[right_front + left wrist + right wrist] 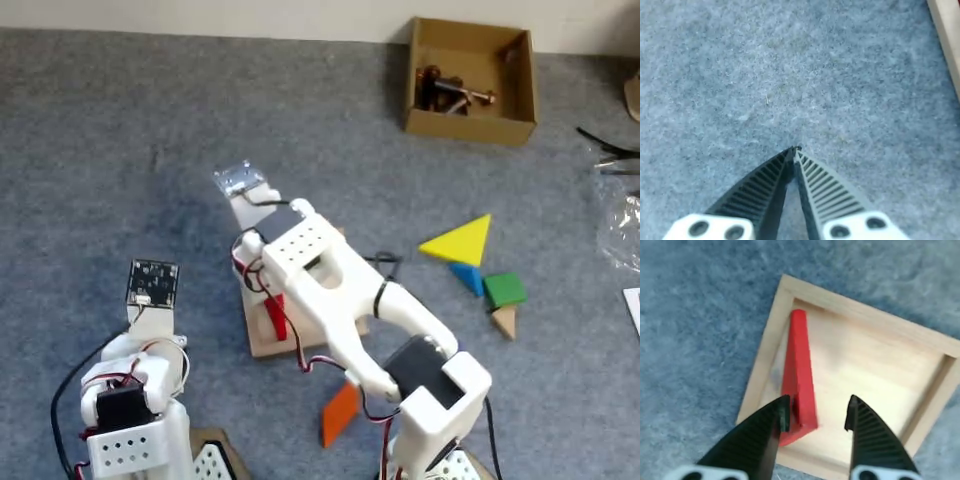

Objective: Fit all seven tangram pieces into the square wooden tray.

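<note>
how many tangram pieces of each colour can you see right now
red piece: 1
orange piece: 1
yellow piece: 1
blue piece: 1
green piece: 1
tan piece: 1
total: 6

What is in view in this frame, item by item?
wooden tray: one, pale wood, on grey carpet
red piece: one, red, inside tray along one wall
orange piece: one, orange, on carpet near tray
yellow triangle: one, yellow, carpet, apart from tray
blue piece: one, blue, beside yellow triangle
green square: one, green, beside blue piece
small triangle: one, tan, beside green square
cardboard box: one, brown, far side
left gripper: one, black, shut over carpet
right gripper: one, black, open over tray
</note>
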Robot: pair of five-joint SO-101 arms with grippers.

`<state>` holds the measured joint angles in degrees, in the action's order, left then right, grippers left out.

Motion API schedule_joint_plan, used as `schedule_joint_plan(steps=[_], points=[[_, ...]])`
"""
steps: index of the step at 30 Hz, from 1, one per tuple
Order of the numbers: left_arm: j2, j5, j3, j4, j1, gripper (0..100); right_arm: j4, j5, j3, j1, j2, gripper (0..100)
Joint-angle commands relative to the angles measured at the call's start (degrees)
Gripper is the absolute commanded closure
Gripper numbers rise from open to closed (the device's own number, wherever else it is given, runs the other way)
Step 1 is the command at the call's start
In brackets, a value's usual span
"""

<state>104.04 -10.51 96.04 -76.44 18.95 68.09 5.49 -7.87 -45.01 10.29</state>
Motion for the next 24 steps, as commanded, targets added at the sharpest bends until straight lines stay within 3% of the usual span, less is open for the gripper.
schedule_joint_plan(steps=[1,7,11,19,24], points=[[0.31,0.26,1.1,-0.09,0.75,99,-0.92,-0.7,0.48,1.63,-0.84,82.1],[0.31,0.26,1.1,-0.09,0.75,99,-0.92,-1.14,0.48,2.07,-0.84,82.1],[0.31,0.26,1.1,-0.09,0.84,99,-0.92,-6.07,0.31,5.32,-0.84,82.1],[0.31,0.26,1.1,-0.09,0.84,99,-1.19,-6.77,0.22,10.51,-0.31,82.4],[0.31,0.26,1.1,-0.09,0.84,99,-1.1,-6.77,-0.13,10.51,-0.31,94.7]])
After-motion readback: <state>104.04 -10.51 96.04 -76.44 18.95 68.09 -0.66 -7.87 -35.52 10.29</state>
